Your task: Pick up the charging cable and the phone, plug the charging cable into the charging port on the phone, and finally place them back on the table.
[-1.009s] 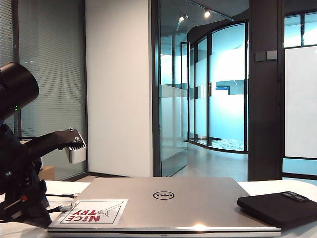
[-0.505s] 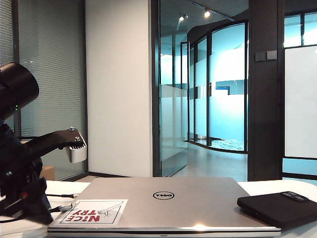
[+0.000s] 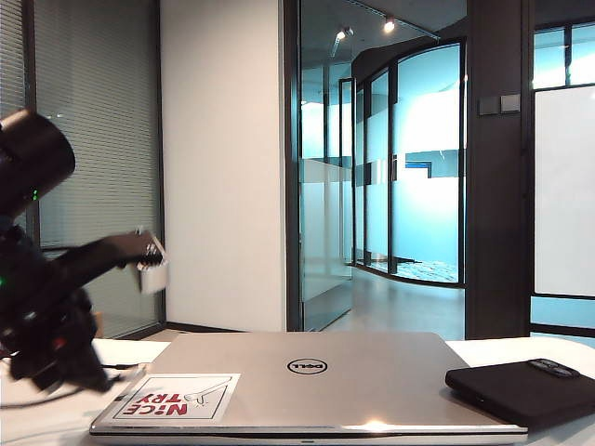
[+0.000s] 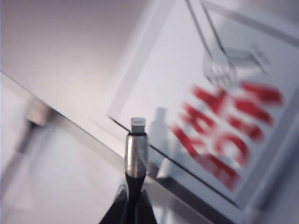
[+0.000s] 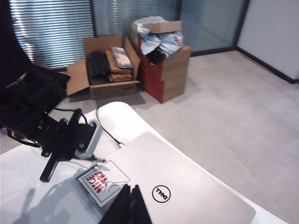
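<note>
Exterior: left gripper (image 3: 102, 372) at 8 o'clock beside the laptop (image 3: 307, 381); phone (image 3: 521, 388) at 4 o'clock, untouched on the table (image 3: 558, 348). Left wrist: jaws pinch the charging cable (image 4: 136, 154), plug protruding. Right wrist: right gripper (image 5: 131, 205) pressed together, empty, high above the laptop. Cable grasped; phone pickup, plugging, set-down remain.

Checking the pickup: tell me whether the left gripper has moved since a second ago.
Yes. The left gripper, shut on the charging cable, has tilted upward against the still laptop.

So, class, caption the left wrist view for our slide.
Left gripper shut on the charging cable, plug up, over the laptop's stickered corner.
</note>
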Motion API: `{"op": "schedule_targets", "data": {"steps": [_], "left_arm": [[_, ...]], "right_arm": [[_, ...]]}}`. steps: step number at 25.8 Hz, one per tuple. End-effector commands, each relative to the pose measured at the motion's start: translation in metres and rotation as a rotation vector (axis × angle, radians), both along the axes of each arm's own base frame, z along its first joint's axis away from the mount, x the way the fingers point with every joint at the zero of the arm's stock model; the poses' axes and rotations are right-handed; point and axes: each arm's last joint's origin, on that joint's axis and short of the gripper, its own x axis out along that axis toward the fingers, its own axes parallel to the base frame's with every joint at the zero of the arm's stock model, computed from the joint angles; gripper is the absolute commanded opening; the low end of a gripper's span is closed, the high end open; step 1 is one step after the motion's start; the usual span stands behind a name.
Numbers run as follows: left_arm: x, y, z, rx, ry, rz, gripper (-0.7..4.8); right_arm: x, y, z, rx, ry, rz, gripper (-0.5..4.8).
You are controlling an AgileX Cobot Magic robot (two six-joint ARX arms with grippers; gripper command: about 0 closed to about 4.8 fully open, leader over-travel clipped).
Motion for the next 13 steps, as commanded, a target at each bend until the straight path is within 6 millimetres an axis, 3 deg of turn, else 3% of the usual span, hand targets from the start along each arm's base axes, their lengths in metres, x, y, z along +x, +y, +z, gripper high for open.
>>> {"op": "schedule_targets", "data": {"steps": [1,6,13], "left_arm": [[0.004,-0.002,0.011,-0.041,-0.082,0.000,-0.09],[0.004,-0.009,0.054,-0.292,-0.148,0.162,-0.09],[-0.003,-0.037,0.098,-0.588,-0.130,0.233,-0.08]], "right_arm": [[0.000,0.000,0.003,0.010,-0.022,-0.010,-0.05],[0.004,0.000,0.002,0.014,0.003,-0.072,-0.05],[0.011,0.002,-0.001,0.086,0.100,-0.115,-0.05]]}}
